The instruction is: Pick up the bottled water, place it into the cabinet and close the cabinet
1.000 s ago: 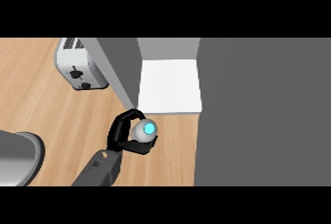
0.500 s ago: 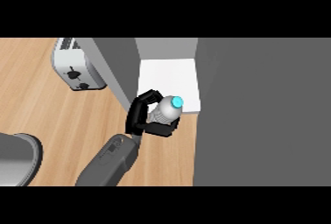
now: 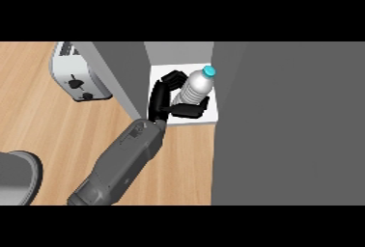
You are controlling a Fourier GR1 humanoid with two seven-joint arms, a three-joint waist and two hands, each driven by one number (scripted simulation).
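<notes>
The bottled water (image 3: 197, 87) is clear with a light blue cap and leans with the cap toward the upper right. My left hand (image 3: 162, 99) is shut on it, fingers curled over its far side and the thumb under its near side. Hand and bottle are over the white floor of the cabinet (image 3: 162, 72), between the cabinet's grey left wall (image 3: 121, 72) and a wide grey panel (image 3: 285, 120) on the right. I cannot tell whether the bottle's base touches the floor. The right hand does not show.
A silver toaster (image 3: 78, 75) stands on the wooden counter (image 3: 57, 130) just left of the cabinet wall. A grey round vessel (image 3: 16, 177) sits at the lower left edge. The grey panel fills the whole right side.
My left hand has carried the bottle away from me and to the right, from the counter's edge in over the white cabinet floor. The bottle now leans more.
</notes>
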